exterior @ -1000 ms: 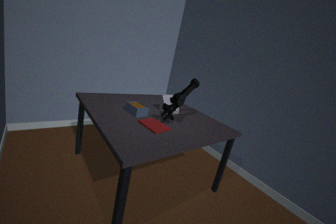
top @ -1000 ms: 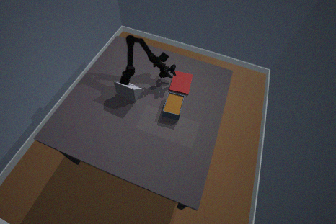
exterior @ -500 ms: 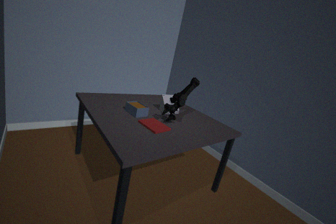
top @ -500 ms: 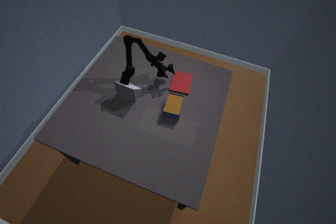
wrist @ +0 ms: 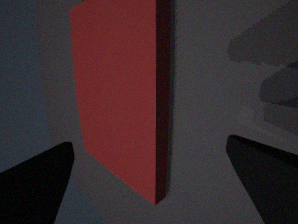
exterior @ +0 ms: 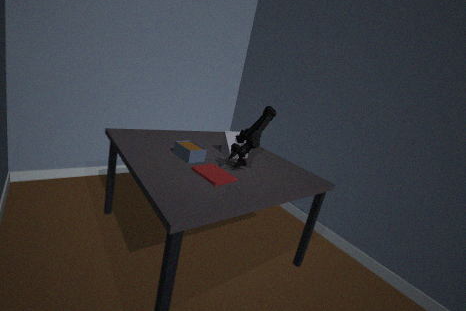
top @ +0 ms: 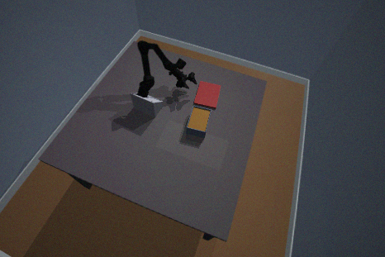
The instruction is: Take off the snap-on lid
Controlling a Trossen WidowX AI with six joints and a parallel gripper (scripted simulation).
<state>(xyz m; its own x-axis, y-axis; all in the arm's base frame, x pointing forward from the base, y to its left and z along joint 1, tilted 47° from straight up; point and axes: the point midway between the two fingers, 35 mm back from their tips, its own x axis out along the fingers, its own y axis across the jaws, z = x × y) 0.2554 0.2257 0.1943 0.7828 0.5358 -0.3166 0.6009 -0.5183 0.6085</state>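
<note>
The flat, rectangular red lid (top: 207,95) (exterior: 215,174) (wrist: 117,85) lies on the dark grey-brown tabletop (top: 124,166) (exterior: 260,191) beside the open-topped, blue-grey rectangular box (top: 196,132) (exterior: 197,155), whose inside shows orange. It looks level, its smooth broad face up; whether that is truly the right side, I cannot tell.

The black jaws (top: 188,83) (exterior: 236,162) are released and spread wide, with nothing grasped. They stand just off the lid's edge on the side toward the arm's base, so the lid lies outward of them. In the wrist view its long axis runs roughly up and down, across the line joining the fingertips.

The laying-down seems done. What remains, I judge, is to draw back toward the base, away from that near edge; swinging outward could nudge the lid.
</note>
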